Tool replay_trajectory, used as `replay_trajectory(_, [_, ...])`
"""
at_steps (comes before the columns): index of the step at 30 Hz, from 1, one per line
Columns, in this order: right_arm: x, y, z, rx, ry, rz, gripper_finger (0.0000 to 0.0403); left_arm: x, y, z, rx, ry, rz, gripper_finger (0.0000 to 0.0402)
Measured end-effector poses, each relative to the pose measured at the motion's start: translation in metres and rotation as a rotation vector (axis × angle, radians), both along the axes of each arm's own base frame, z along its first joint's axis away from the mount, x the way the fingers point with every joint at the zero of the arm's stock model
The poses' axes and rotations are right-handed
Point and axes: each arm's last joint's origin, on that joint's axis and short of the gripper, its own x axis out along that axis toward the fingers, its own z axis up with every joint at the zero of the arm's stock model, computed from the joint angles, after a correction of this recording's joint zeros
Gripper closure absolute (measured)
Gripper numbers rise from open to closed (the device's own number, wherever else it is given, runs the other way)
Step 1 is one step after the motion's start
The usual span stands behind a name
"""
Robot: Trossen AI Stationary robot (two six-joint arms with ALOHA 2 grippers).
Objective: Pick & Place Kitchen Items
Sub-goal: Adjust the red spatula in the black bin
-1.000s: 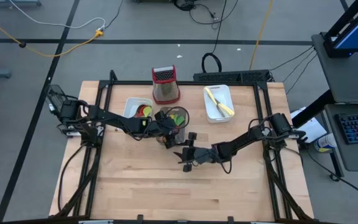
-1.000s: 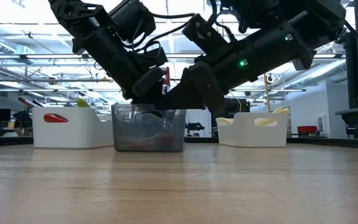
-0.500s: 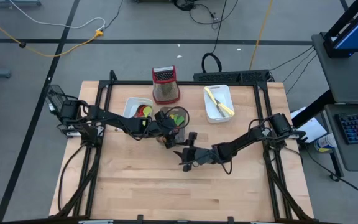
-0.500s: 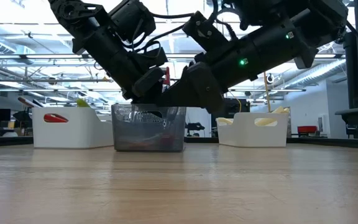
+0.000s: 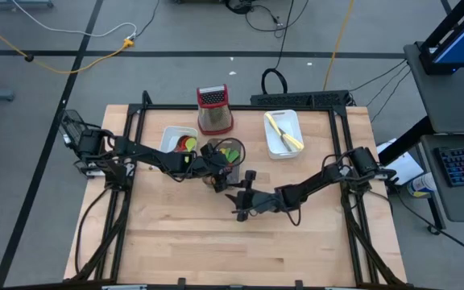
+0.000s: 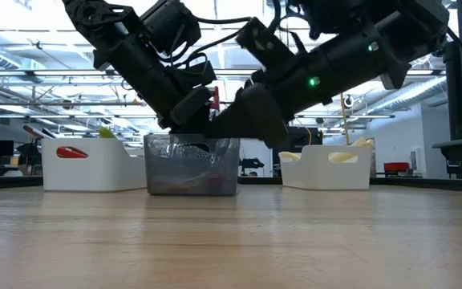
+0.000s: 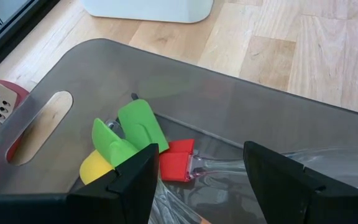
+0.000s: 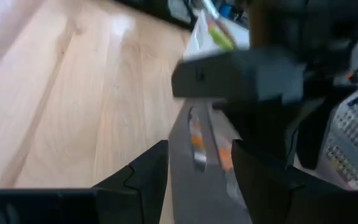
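Two dark arms meet near the middle of the wooden table [image 5: 184, 242], both at a grey see-through bin [image 5: 236, 147]. The bin stands between two white trays, with a metal grater [image 5: 214, 109] with a red top behind it.

Reaching in from the left side, the left gripper [image 7: 197, 180] hangs over the open top of the bin. Its two fingers [image 7: 135, 180] are wide apart and there is nothing between them. Right under it, down in the bin, lie some of the kitchen items: two green spatulas [image 7: 138, 127], a yellow one [image 7: 95, 168] and a red one [image 7: 176, 162], all heaped close together.

From the other side, the right gripper [image 8: 197, 168] sits at the near corner of the bin. Its fingers are part open just outside the bin, with the bin's grey wall beyond their tips. Seen from the table top, both grippers crowd the rim of the bin, the right gripper at its right end.

More kitchen items are in the trays. The left white tray [image 5: 170, 137] holds red and yellow things. The right white tray [image 5: 272, 145] stands well apart from the bin and holds yellow utensils [image 5: 284, 130].
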Motion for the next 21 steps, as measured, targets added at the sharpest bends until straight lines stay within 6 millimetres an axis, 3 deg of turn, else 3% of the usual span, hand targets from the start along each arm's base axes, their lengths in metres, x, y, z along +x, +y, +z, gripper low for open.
replay_trajectory(10, [-0.002,0.011,0.003,-0.01,-0.025,0.037,0.0234,0.0,0.0,0.0,0.0,0.0,0.0,0.0163])
replay_trajectory(21, [-0.002,0.0,-0.004,0.036,0.035,-0.016,0.0234,0.0,0.0,0.0,0.001,0.001,-0.001,0.0163])
